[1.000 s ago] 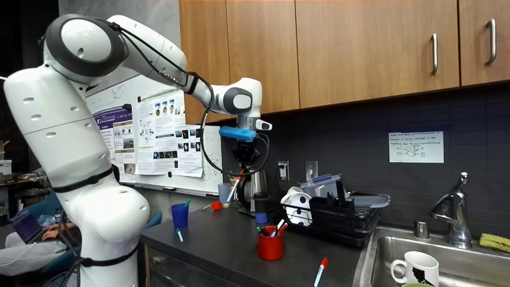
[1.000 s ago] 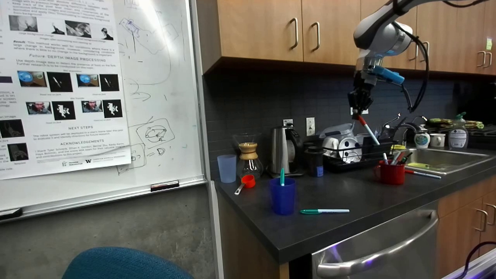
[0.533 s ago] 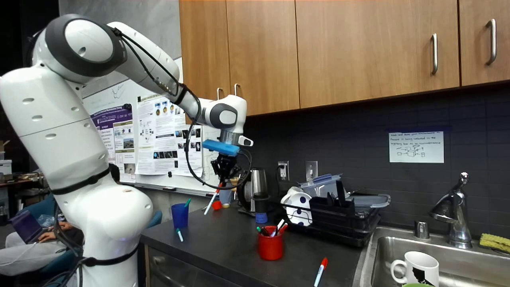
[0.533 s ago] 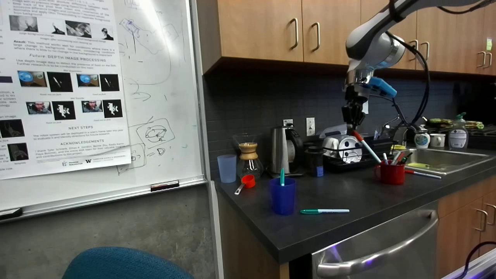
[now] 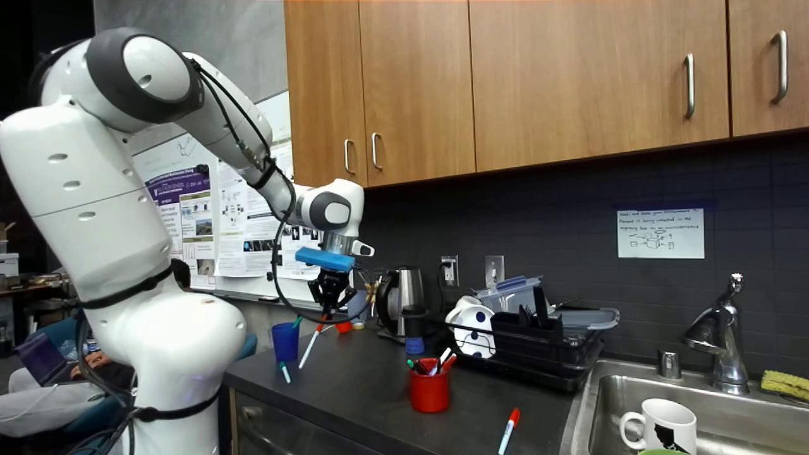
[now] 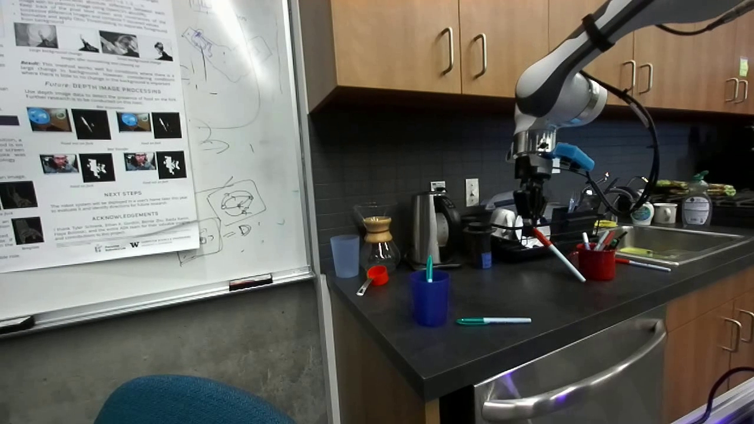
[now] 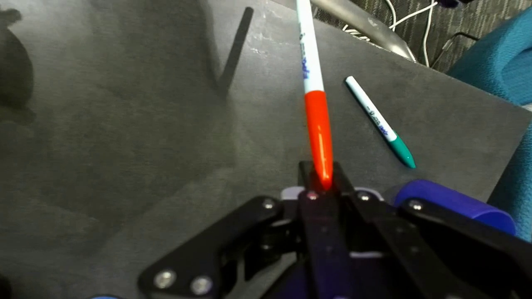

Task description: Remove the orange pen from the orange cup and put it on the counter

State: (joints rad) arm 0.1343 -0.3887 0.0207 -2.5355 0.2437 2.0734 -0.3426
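The orange-capped pen (image 7: 318, 124) hangs by its cap end from the gripper (image 6: 533, 222), closed firmly upon it; the white barrel slants to the top edge of the wrist view, its far end out of frame. A separate shadow (image 7: 236, 50) at upper centre suggests clearance above the counter (image 7: 124, 83). The red-orange cup (image 5: 430, 390) stands at lower centre in an exterior view, apart from the pen. Likely faults: the short hold may let the pen pivot if its free end strikes first; release while tilted may set it rolling toward the green-capped pen (image 7: 380, 121); a low sweep may tip the blue cup (image 7: 453, 203), lower right.
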